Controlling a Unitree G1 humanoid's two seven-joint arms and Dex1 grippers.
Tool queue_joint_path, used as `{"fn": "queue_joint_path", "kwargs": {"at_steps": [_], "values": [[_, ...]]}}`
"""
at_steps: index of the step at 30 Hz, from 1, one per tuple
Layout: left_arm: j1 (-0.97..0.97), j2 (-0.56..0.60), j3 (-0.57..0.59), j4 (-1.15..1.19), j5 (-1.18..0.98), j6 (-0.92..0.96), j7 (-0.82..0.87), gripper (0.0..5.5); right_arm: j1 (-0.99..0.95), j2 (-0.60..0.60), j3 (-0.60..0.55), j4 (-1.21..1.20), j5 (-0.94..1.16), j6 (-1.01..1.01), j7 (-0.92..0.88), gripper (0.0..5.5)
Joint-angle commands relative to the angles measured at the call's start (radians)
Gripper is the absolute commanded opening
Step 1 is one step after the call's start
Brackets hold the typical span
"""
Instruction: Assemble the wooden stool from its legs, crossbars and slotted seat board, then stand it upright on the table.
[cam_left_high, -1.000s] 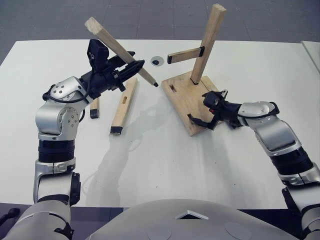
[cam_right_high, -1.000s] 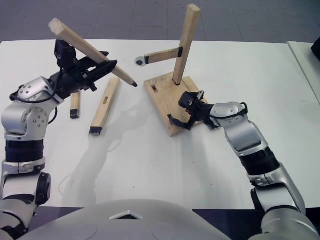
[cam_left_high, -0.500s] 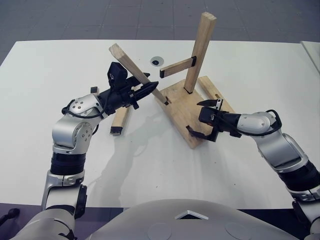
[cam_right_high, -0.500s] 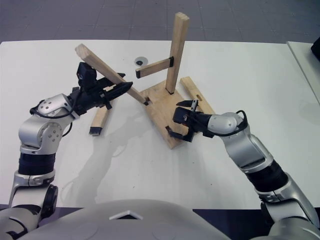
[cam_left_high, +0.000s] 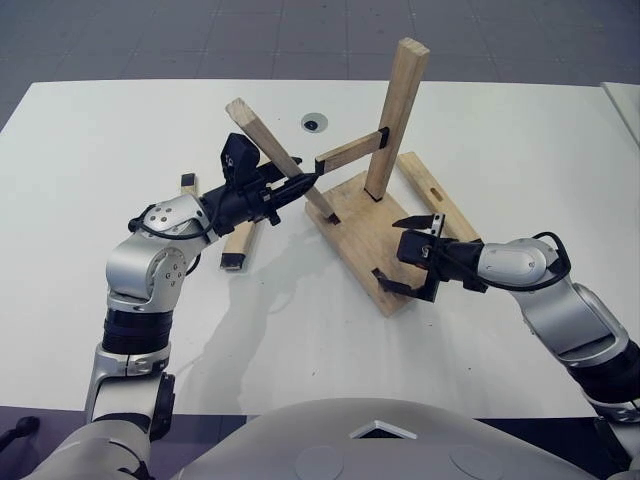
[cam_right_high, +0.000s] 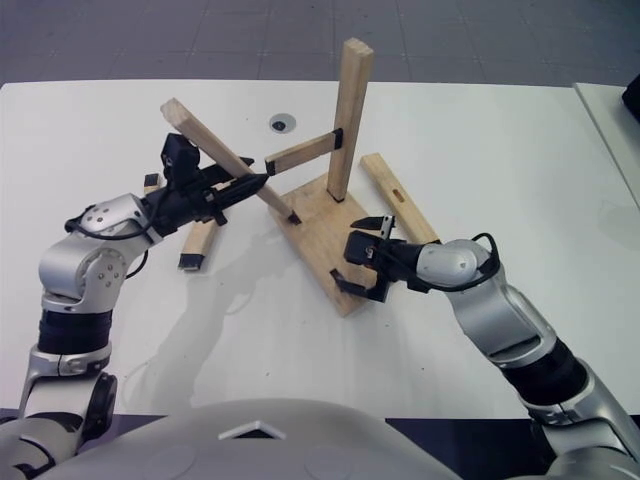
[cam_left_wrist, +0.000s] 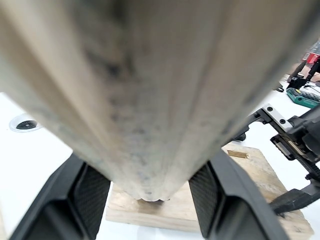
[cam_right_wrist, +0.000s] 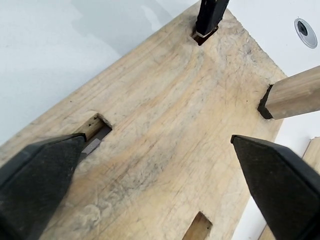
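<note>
Left eye view: left jaws hold leg (cam_left_high: 262, 135) slanted into seat board (cam_left_high: 375, 245).

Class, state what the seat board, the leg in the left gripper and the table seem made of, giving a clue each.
Seat board: bare wood, matt; grain and stains show. Leg: pale wood, visible grain, dark end. Table: smooth white top, perhaps laminate.

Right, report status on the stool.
Left gripper shut on leg, tip at a seat board slot. Right gripper open astride the board's near edge. Second leg upright in board, its crossbar end close by left gripper.
</note>
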Motion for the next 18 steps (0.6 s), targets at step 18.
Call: {"fn": "queue_joint_path", "kwargs": {"at_steps": [18], "values": [[-0.012,0.043,-0.1,0.02,0.085,0.107,0.031,2.06,-0.084,0.046,-0.101,-0.021,0.059,0.128,-0.023,5.4]]}}
